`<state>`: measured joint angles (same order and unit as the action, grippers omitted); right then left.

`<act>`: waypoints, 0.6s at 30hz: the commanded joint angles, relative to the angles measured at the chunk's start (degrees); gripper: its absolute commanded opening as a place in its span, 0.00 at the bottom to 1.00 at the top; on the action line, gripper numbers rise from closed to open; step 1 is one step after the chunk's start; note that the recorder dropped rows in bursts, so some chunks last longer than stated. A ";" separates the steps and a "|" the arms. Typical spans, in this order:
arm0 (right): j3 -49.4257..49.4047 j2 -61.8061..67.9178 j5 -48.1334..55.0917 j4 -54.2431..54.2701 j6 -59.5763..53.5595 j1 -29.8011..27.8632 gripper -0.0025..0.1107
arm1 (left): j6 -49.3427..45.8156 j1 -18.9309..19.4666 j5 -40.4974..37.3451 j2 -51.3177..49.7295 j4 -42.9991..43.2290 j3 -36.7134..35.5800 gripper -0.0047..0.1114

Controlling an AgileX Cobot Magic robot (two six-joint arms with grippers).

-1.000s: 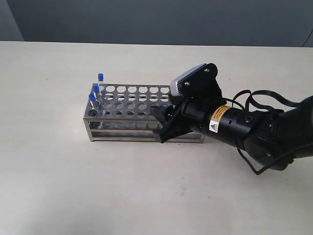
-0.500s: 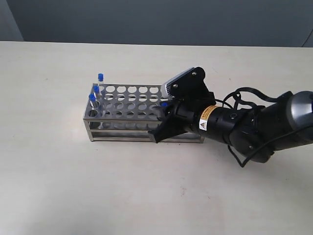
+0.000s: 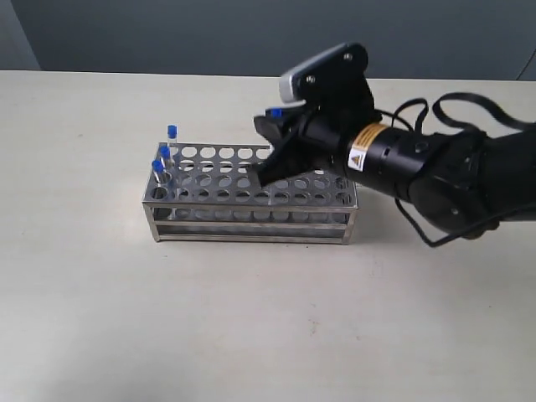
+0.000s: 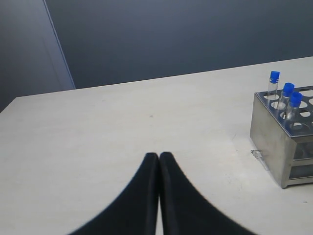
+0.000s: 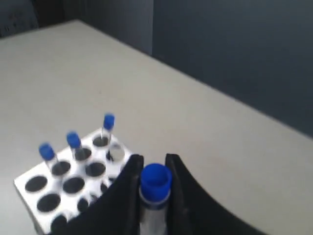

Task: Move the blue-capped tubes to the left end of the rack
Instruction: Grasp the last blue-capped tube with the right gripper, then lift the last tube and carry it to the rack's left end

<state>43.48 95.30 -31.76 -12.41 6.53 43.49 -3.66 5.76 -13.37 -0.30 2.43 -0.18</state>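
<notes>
table (image 3: pixel 84 318), tube (image 5: pixel 155 182) in right tool (image 5: pixel 154 160)

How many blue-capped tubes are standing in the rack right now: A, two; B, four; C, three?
C: three blue-capped tubes stand at the left end of the rack, while the right pincer grips the fourth tube.

Three blue-capped tubes (image 3: pixel 164 153) stick up at the rack's (image 3: pixel 251 219) left end; the holes between them and the right claw (image 3: pixel 268 159), gripping a fourth tube (image 3: pixel 274 113) above mid-rack, are open. Surrounding worktop (image 3: pixel 251 318) lies bare.
</notes>
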 commanded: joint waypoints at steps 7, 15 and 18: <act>9.18 2.79 -1.00 -21.43 18.07 2.27 0.01 | 0.03 -0.23 0.12 0.30 0.07 0.18 0.05; 16.44 11.48 -1.46 -22.22 17.69 9.27 0.01 | 0.03 -0.23 0.12 0.30 0.07 0.18 0.05; 18.17 12.89 -0.94 -22.22 17.56 9.27 0.01 | 0.03 -0.23 0.12 0.30 0.07 0.18 0.05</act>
<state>60.23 107.23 -32.36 -34.50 24.23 52.69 -3.66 5.76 -13.37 -0.30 2.43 -0.18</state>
